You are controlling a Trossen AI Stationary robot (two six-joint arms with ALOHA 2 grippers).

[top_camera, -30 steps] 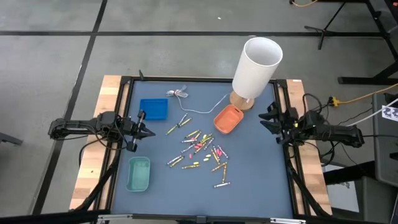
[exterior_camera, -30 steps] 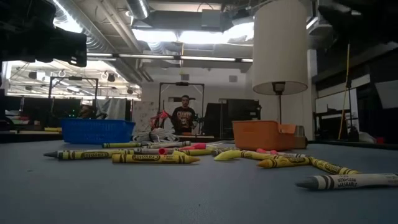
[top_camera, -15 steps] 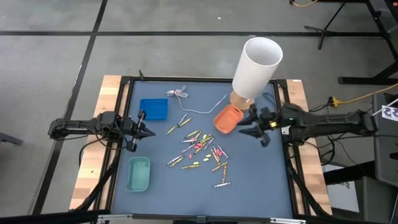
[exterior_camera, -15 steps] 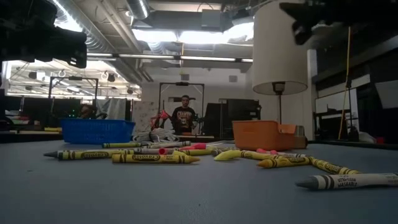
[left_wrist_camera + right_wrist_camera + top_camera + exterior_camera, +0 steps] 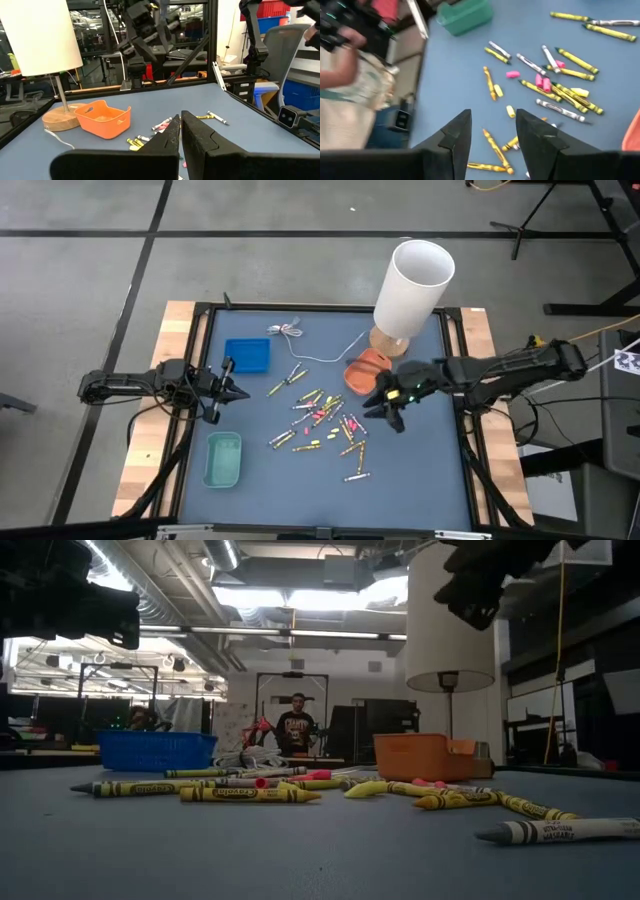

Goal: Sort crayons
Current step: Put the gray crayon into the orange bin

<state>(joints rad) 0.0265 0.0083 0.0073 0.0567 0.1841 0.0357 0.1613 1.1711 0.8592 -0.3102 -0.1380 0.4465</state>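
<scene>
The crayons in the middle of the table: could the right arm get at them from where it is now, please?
Probably yes: the right gripper hangs open just beside the crayons, nothing between them; the orange tray sits off to one side.
</scene>
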